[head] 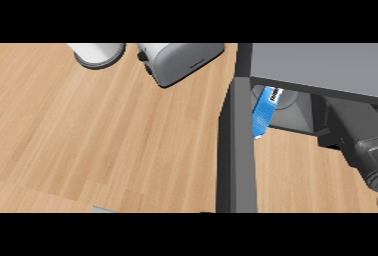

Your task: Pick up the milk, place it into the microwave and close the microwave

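We record a wooden counter (103,145) running across the view, with the microwave (317,67) at the far right, its grey top filling the upper right corner. Its door (238,145) stands open, seen edge-on as a dark grey slab reaching from the microwave's front toward the near edge.

The milk (263,112), a blue carton with a white label at its far end, lies tilted just right of the open door. Its far end sits inside the mouth of the microwave; its near end projects out over the counter, past the cavity's front lip. We cannot tell whether it rests fully on the cavity floor.

The right hand (363,152) shows at the right edge as a dark grey and black mass, near the microwave opening. It sits to the right of the milk and apart from it, with the lighter interior wall of the cavity visible between them. We cannot tell how its fingers are set, as most of it is cut off by the edge.

The left hand is not seen.

At the far left stand a white round vessel (97,54) and, just right of it, a grey toaster (179,61), both well apart from the milk.
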